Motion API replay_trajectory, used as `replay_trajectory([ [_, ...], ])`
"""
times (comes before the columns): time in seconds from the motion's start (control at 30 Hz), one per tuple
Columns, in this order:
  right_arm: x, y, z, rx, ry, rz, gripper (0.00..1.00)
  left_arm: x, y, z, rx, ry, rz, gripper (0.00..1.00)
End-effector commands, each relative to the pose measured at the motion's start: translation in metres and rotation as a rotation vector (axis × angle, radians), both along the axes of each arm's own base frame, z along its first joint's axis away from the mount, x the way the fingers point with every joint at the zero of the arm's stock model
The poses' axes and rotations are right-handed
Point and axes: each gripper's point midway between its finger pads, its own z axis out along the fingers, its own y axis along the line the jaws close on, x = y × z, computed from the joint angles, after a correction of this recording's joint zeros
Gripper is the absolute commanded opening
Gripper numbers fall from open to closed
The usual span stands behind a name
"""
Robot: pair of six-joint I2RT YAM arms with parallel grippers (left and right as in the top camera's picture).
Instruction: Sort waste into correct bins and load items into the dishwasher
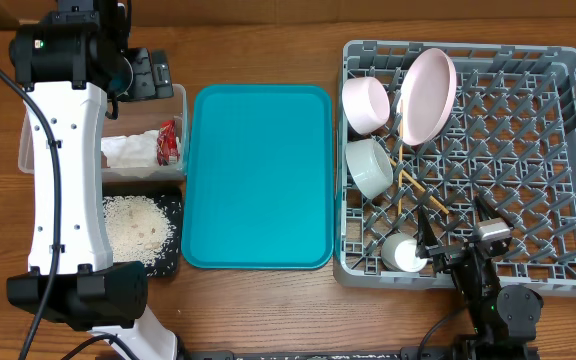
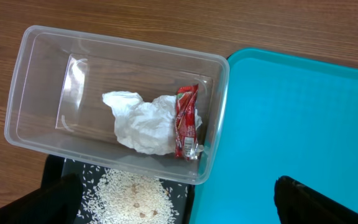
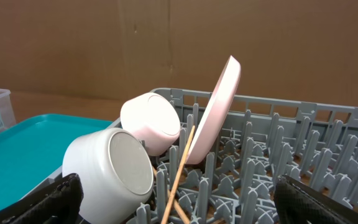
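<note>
The left arm [image 1: 63, 170] stands closest to the overhead lens, covering the 9 o'clock edge of the desk [image 1: 268, 40]. Its left gripper [image 2: 178, 186] hangs with jaws spread wide, holding nothing, above the clear tub [image 2: 123, 46]. In that tub lie the crumpled napkin [image 2: 138, 121] and the red wrapper [image 2: 187, 121], touching, with the wrapper at the napkin's 3 o'clock.

At the tub's 6 o'clock sits the black tray [image 1: 173, 262], with rice [image 1: 140, 225] scattered over it. The teal tray [image 1: 260, 175] lies just beside both, at their 3 o'clock.

Further toward 3 o'clock, the grey dish rack [image 1: 568, 150] holds the plate [image 1: 428, 95], tilted on edge. At the plate's 9 o'clock is a pinkish bowl [image 1: 366, 103], with a white bowl [image 1: 371, 167] at its 6 o'clock, both on their sides. The chopsticks [image 1: 413, 183] slant among the pegs. The cup [image 1: 403, 252] is in the rack's 7 o'clock corner. The right gripper [image 3: 178, 183], also opened wide and empty, sits just at the cup's 3 o'clock.
</note>
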Motion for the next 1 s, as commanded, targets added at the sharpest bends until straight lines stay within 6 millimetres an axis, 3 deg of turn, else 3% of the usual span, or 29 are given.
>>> replay_trajectory([
  [0.0,0.000,-0.003,-0.001,0.003,-0.007,-0.016,1.00,0.002,0.005,-0.005,0.009,0.012,0.015,1.00],
  [0.1,0.000,-0.003,-0.001,0.003,-0.007,-0.016,1.00,0.008,0.014,0.005,0.059,-0.037,0.034,1.00],
  [0.17,0.000,-0.003,-0.001,0.003,-0.007,-0.016,1.00,0.022,0.013,0.024,0.052,-0.145,0.036,1.00],
  [0.3,0.000,-0.003,-0.001,0.003,-0.007,-0.016,1.00,0.046,-0.001,0.057,-0.005,-0.375,-0.008,1.00],
  [0.4,0.000,-0.003,-0.001,0.003,-0.007,-0.016,1.00,0.045,-0.010,0.065,-0.041,-0.536,-0.046,1.00],
  [0.47,0.000,-0.003,-0.001,0.003,-0.007,-0.016,1.00,0.035,-0.008,0.058,-0.040,-0.584,-0.045,1.00],
  [0.7,0.000,-0.003,-0.001,0.003,-0.007,-0.016,1.00,-0.052,0.010,-0.005,-0.020,-0.714,0.001,1.00],
  [0.97,0.000,-0.003,-0.001,0.003,-0.007,-0.016,1.00,-0.121,0.008,-0.067,0.006,-0.899,0.009,1.00],
])
